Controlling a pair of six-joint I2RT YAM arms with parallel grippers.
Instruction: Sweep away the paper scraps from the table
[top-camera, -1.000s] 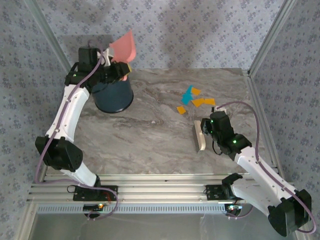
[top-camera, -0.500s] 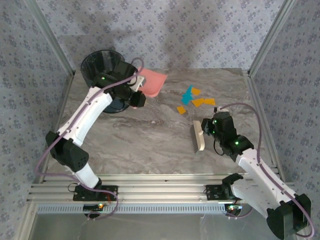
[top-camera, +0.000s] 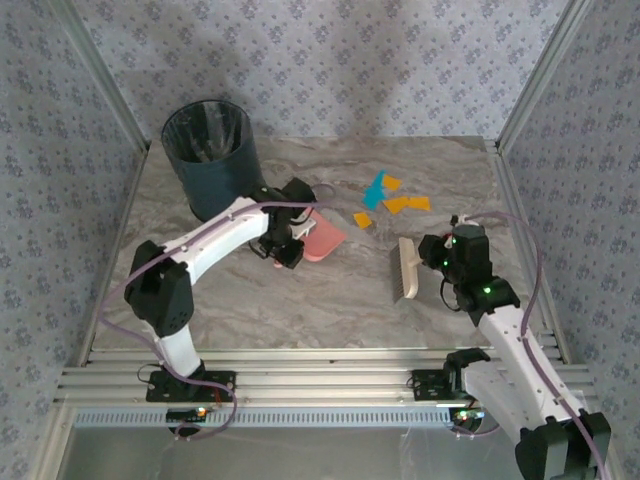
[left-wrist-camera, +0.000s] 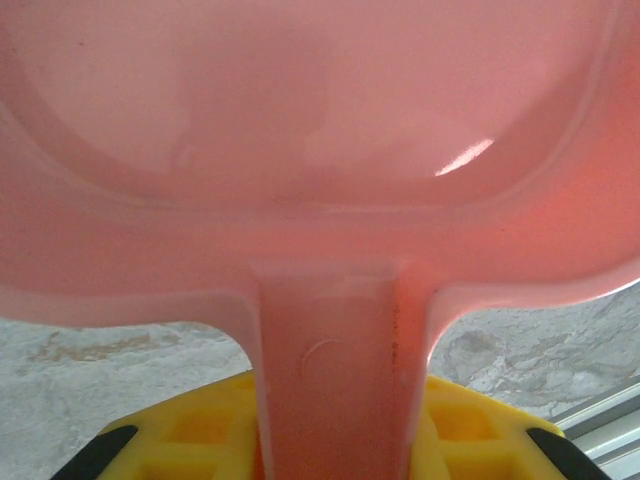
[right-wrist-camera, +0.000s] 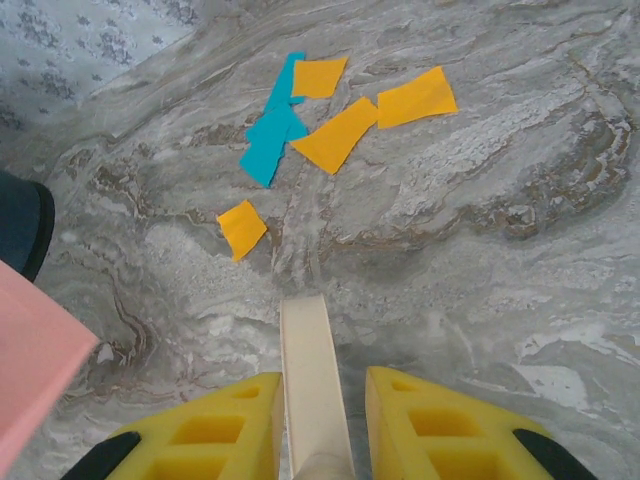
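While the marbled surface (top-camera: 330, 300) carries a dark bin (top-camera: 210, 160) at its far-left corner, the left pincer (left-wrist-camera: 330, 440) clamps the pink dustpan (top-camera: 325, 240) by its handle, the right pincer (right-wrist-camera: 318, 420) grips a cream brush (top-camera: 407, 272), and teal and orange paper scraps (top-camera: 390, 200) lie clustered just beyond.

Bright, even light; soft shadows on the table (top-camera: 300, 300); small glare on the pink dustpan (left-wrist-camera: 465, 155)
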